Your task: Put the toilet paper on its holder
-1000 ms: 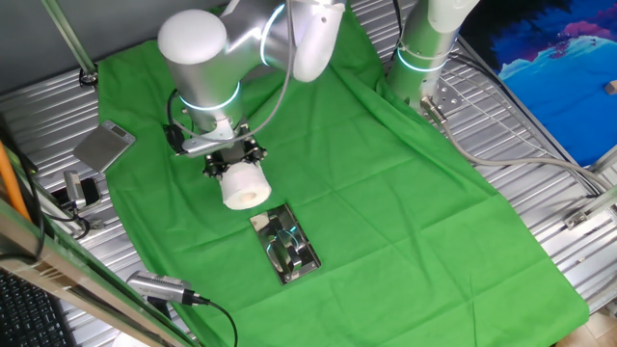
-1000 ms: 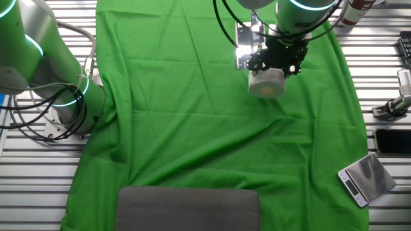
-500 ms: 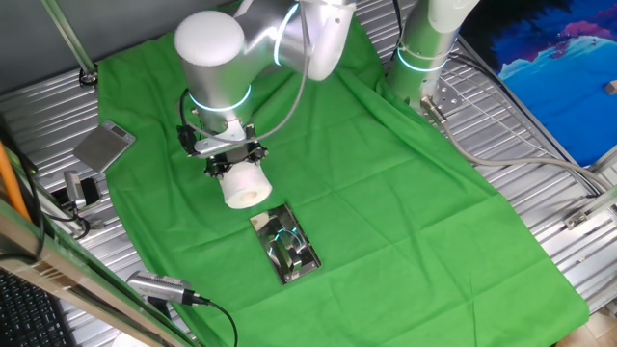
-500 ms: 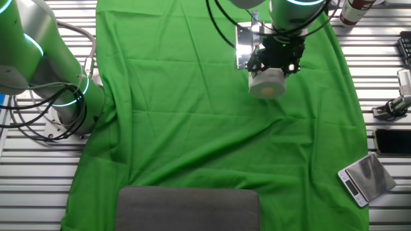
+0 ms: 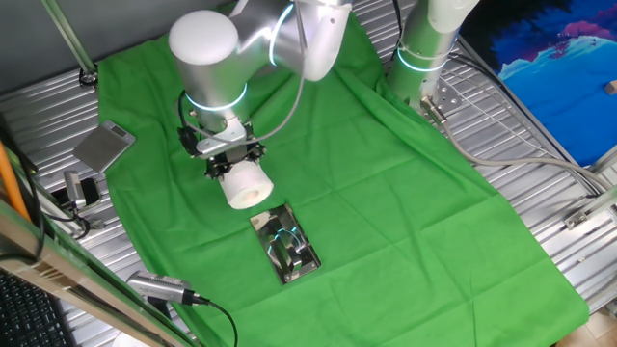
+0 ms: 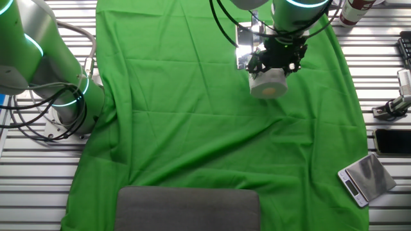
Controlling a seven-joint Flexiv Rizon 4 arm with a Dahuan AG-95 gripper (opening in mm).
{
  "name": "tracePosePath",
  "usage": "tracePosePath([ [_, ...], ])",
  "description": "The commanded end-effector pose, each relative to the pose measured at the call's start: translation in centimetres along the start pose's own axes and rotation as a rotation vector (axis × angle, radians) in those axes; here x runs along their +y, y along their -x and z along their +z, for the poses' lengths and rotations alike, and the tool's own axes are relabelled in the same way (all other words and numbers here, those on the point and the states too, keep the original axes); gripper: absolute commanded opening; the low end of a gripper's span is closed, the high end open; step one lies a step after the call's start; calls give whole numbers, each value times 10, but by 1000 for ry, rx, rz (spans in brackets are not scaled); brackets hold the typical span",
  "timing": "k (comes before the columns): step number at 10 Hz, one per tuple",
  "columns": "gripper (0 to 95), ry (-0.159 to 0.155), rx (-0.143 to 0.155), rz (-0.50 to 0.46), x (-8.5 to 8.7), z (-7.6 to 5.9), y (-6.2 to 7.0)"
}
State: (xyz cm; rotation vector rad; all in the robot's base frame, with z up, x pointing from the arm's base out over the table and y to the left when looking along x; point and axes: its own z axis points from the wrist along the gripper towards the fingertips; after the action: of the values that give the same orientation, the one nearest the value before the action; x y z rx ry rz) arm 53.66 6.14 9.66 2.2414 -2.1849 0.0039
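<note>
slatted metal table, green cloth over it

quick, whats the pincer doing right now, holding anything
Pincer: shut on the plump white cylindrical toilet paper roll, carried above the green cloth beside the shiny chrome holder plate, not yet on it.

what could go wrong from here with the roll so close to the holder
1. The claw grips only the top end of the roll, so the soft paper could squash or slip during the move.
2. The roll hangs beside the holder, not over its bar; the small core hole could miss and the roll could knock the holder across the loose cloth.
3. In the other fixed view the claw hides much of the holder, making alignment hard to judge.
</note>
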Motion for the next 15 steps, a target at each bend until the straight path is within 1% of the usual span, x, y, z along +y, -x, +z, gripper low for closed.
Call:
tracePosePath([
  [1,0,29,-20,20,0,1,6],
  [3,0,28,-18,18,2,2,14],
  [6,0,26,-29,12,8,6,18],
  [8,0,27,-35,21,12,9,23],
  [11,0,27,-35,51,16,12,38],
  [15,0,26,-38,61,17,13,45],
])
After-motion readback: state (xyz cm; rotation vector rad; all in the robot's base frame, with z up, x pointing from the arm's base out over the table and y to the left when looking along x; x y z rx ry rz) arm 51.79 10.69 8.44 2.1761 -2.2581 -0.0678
